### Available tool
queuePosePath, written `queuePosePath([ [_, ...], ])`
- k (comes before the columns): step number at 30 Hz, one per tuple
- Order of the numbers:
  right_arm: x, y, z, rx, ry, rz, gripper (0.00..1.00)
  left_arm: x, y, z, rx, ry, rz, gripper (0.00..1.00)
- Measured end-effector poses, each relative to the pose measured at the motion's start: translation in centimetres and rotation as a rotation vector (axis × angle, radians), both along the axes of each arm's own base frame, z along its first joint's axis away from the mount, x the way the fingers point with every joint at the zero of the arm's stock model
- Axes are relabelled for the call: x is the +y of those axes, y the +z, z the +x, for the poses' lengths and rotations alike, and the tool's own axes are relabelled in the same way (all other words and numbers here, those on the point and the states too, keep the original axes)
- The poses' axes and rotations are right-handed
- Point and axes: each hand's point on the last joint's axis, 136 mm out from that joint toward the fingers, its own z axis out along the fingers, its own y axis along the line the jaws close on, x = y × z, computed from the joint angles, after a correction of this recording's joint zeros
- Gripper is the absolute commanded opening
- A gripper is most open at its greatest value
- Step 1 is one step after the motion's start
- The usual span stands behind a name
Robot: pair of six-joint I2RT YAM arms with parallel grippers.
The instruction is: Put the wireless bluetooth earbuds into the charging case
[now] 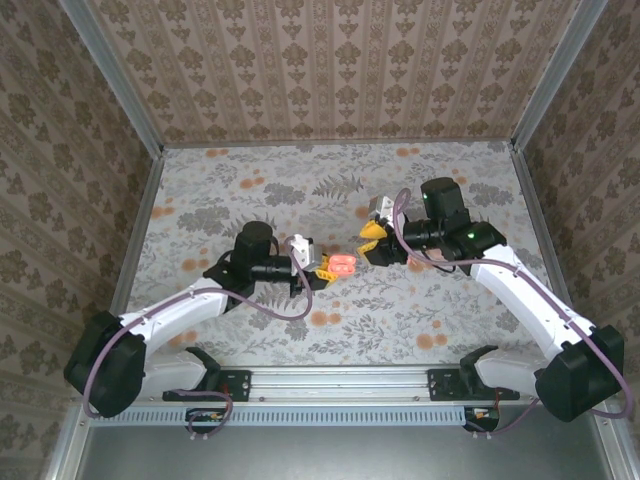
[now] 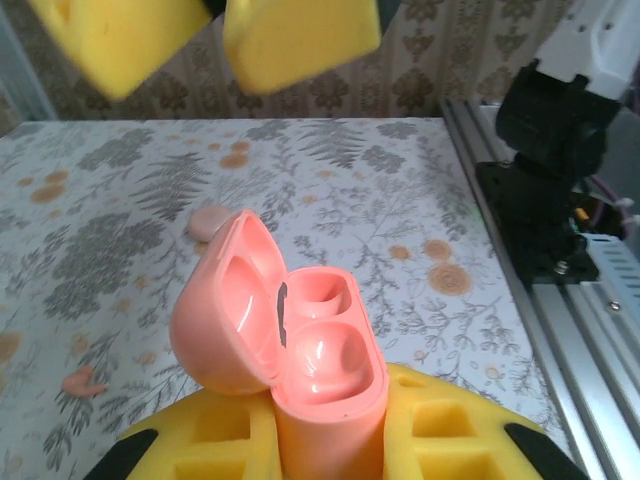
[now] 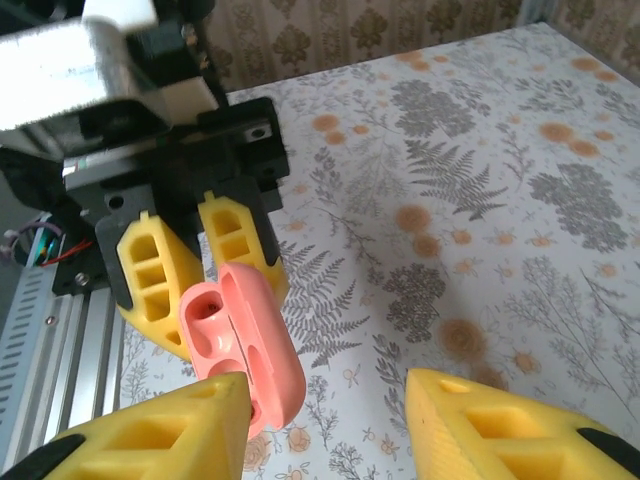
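The salmon-pink charging case (image 2: 325, 385) stands upright between my left gripper's yellow fingers (image 2: 455, 430), lid (image 2: 222, 310) swung open to the left and both wells empty. My left gripper (image 1: 322, 268) is shut on the case (image 1: 343, 264) mid-table. My right gripper (image 1: 375, 240) hovers just right of it and slightly higher, with its jaws open and nothing between them. In the right wrist view the case (image 3: 245, 340) sits by my right gripper's (image 3: 325, 425) left finger (image 3: 150, 435). A pale pink round thing lies on the table beyond the case, an earbud to its left.
The table carries a grey fern print with flat orange flower spots (image 1: 322, 318). Patterned walls enclose three sides. An aluminium rail (image 1: 340, 385) with both arm bases runs along the near edge.
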Motion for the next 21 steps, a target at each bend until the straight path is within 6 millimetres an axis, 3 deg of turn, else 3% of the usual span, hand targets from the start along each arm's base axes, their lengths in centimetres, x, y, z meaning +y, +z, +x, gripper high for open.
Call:
queuePosePath([
  [6,-0.7,-0.9,1.6,0.125,-0.131,-0.039,0.48,1.3,-3.0,1.4,0.037,0.150,0.015,0.15],
  [10,-1.7,-3.2,3.3,0.277,-0.256,-0.114,0.49,2.3,-4.2,2.2,0.044,0.233,0.019,0.15],
  [21,-4.2,-10.0,8.3,0.662,-0.562,-0.350,0.50,3.3,-5.4,2.9,0.032,0.310,0.013,0.14],
])
